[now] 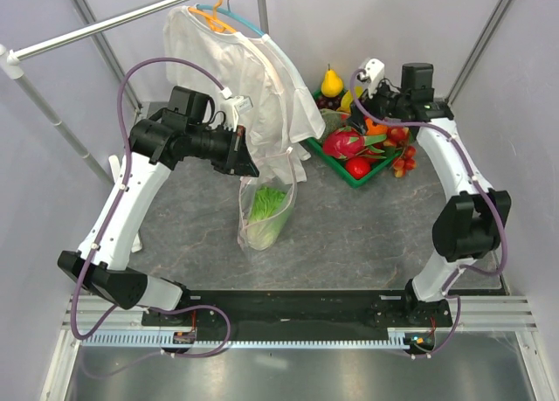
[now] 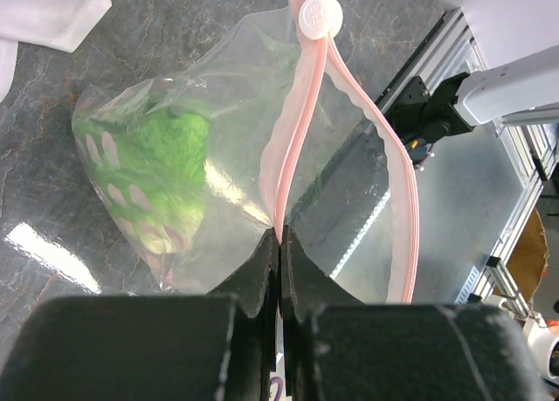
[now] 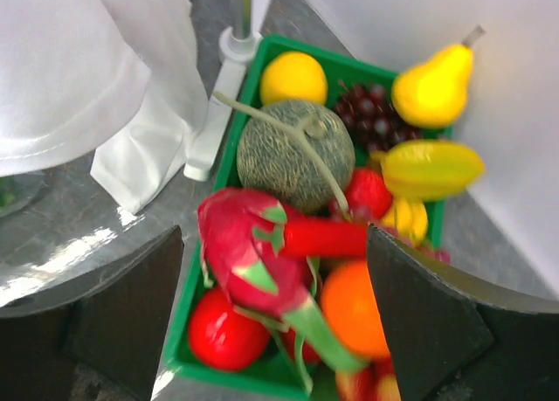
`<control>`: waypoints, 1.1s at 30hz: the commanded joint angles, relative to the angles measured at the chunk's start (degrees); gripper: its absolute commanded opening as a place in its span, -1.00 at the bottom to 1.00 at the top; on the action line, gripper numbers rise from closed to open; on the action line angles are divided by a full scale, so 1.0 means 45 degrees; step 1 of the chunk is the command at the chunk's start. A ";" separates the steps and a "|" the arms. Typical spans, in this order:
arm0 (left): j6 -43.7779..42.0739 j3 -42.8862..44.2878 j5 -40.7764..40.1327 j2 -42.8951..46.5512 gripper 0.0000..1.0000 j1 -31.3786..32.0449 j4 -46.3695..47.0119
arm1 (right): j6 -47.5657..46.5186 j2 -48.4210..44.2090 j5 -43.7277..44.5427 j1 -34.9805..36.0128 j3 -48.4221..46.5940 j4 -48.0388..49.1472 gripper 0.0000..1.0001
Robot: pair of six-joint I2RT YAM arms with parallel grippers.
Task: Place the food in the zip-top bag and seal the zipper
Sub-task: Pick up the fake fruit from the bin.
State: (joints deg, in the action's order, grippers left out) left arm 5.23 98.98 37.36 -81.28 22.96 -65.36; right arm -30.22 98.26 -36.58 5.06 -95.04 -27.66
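Observation:
The clear zip-top bag (image 1: 266,210) hangs upright over the table with green lettuce (image 2: 166,165) inside it. My left gripper (image 2: 279,239) is shut on the bag's pink zipper (image 2: 301,130) strip at one side of the mouth, which gapes open. The white tab (image 2: 319,15) sits at the far end. More food fills a green basket (image 3: 194,279): a dragon fruit (image 3: 249,252), a netted melon (image 3: 293,152), an orange (image 3: 354,309) and a yellow pear (image 3: 432,86). My right gripper (image 3: 275,235) hovers open above the dragon fruit, holding nothing.
A white shirt (image 1: 236,69) hangs on a hanger from the rail, just behind the left gripper (image 1: 244,161) and the bag. The rack's white post (image 3: 227,60) stands beside the basket (image 1: 336,161). Walls close in at the back and right.

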 commanded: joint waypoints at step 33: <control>0.0282 -0.0531 0.0271 -0.0083 -0.96 0.0015 0.0580 | -0.1352 0.4923 0.1195 0.1708 -0.2101 0.5071 -0.41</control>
State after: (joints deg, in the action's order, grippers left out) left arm 5.58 96.55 37.60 -81.30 22.96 -64.16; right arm -37.06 120.14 -30.00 12.64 -101.84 -9.39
